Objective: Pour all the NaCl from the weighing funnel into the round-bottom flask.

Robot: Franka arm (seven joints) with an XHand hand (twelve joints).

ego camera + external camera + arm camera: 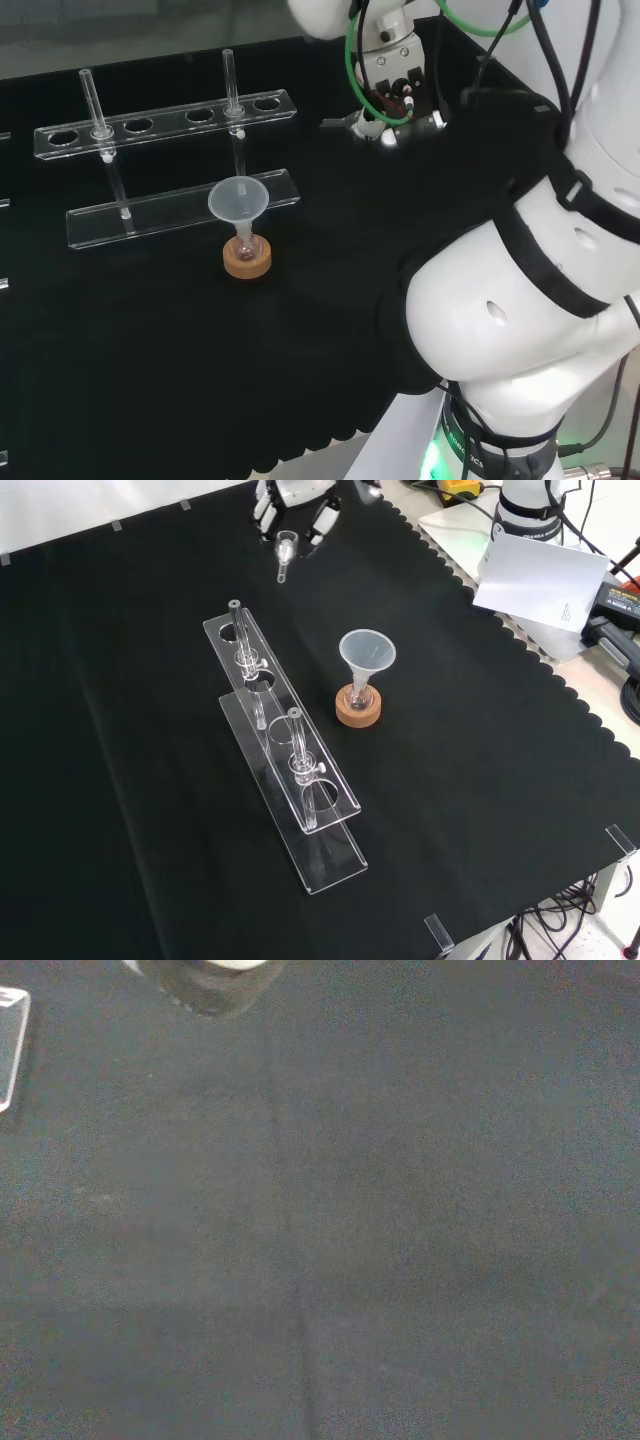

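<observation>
In the front view the hand [295,505] sits at the far edge of the cloth [120,780], fingers [265,510] curled down around a small clear weighing funnel [285,552]. The funnel hangs below the fingers with its long axis nearly level, its narrow stem pointing toward the near side, above the cloth. Well apart from it, nearer and to the right, the flask [358,695] stands upright on a cork ring [358,711], with a clear cone funnel [367,652] seated in its neck, mouth up. Left of the flask lies a clear rack [285,745] holding two upright tubes. In the head view the flask [245,243] stands just in front of the rack [165,165].
</observation>
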